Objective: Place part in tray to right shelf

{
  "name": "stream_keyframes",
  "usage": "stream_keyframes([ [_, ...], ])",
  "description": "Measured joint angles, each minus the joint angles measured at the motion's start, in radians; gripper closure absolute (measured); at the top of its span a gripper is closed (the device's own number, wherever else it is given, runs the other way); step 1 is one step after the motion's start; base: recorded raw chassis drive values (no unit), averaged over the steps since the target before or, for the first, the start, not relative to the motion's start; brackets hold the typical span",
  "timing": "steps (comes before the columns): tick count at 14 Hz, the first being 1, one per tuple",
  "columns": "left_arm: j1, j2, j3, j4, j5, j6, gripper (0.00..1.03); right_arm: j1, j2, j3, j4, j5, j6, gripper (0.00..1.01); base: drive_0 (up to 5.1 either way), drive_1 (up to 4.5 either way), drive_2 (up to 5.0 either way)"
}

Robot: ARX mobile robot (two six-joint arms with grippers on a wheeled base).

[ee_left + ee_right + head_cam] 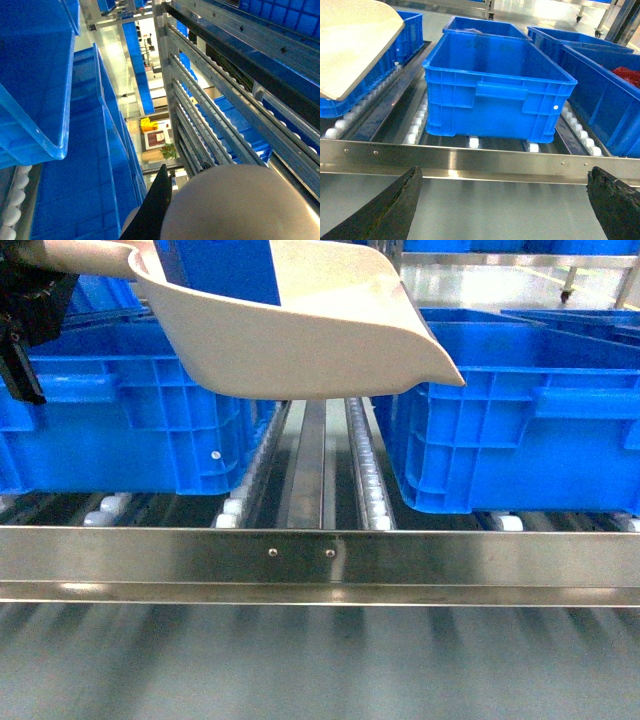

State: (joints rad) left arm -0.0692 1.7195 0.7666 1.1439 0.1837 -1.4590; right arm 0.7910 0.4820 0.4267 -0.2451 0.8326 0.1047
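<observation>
The part is riding in a cream-coloured scoop-like tray, only its lower blue body showing at the top of the head view, so I can't make out its handle holes. The tray is hanging up at the left, over the gap between the left crate and the right crate, its pointed lip aiming right toward the open crate. Both crates are sitting on the white rollers of the right shelf, behind the shiny front rail. To do this well, I'd say the tray needs carrying further right until its lip is past the near-left wall of the right crate, then tipping slowly so the part slides in rather than dropping into the gap between the roller tracks. The left claw is seemingly bearing the tray, its wrist view filled by the tray's rounded back, and its fingers are nearly closed. The right claw is waiting low and near, in front of the rail, its dark fingers spread wide apart and holding nothing.
</observation>
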Motion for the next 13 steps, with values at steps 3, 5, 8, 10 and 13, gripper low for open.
stream_keyframes([
  [3, 0.0, 0.0, 0.0, 0.0, 0.0, 0.0, 0.89, 0.0, 0.0, 0.0, 0.0, 0.0, 0.0, 0.03, 0.0, 0.0, 0.0],
  [5, 0.0, 0.0, 0.0, 0.0, 0.0, 0.0, 0.89, 0.0, 0.0, 0.0, 0.0, 0.0, 0.0, 0.03, 0.0, 0.0, 0.0],
  [8, 0.0, 0.0, 0.0, 0.0, 0.0, 0.0, 0.89, 0.0, 0.0, 0.0, 0.0, 0.0, 0.0, 0.03, 0.0, 0.0, 0.0],
  [10, 0.0, 0.0, 0.0, 0.0, 0.0, 0.0, 0.89, 0.0, 0.0, 0.0, 0.0, 0.0, 0.0, 0.03, 0.0, 0.0, 0.0],
  [13, 0.0, 0.0, 0.0, 0.0, 0.0, 0.0, 0.89, 0.0, 0.0, 0.0, 0.0, 0.0, 0.0, 0.03, 0.0, 0.0, 0.0],
])
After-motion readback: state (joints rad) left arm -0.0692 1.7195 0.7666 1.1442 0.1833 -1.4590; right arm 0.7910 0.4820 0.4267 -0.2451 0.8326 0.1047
